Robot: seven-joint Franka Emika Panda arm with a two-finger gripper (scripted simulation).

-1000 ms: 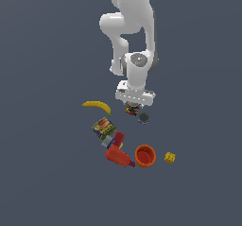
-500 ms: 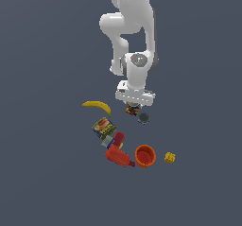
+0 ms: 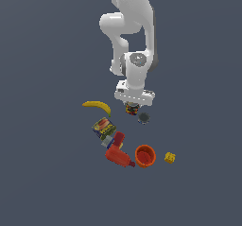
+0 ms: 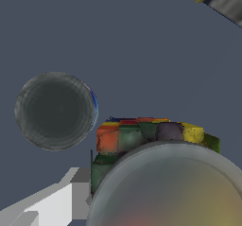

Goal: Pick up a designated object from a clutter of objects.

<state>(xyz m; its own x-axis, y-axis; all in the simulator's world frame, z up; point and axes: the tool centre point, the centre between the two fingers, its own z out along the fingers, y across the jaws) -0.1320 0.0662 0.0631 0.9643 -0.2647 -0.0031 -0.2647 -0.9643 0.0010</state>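
Note:
The designated object, a short can (image 3: 131,109) with a dark blue label and red, yellow and green patches, sits directly under the white hand. My gripper (image 3: 133,105) is down around it. In the wrist view the can (image 4: 142,137) fills the lower right, its grey metal top very close to the camera. One white finger (image 4: 66,199) presses against the can's side; the other finger is out of frame. Most of the rest of the clutter of objects lies below the can in the exterior view. I cannot tell whether the can is off the floor.
A dark grey disc (image 3: 143,118) lies just to the exterior view's right of the can, also seen as the disc (image 4: 54,110) in the wrist view. Further off are a yellow banana (image 3: 98,106), a colourful flat box (image 3: 104,127), a red drill (image 3: 118,152), an orange cup (image 3: 145,155) and a yellow block (image 3: 169,157).

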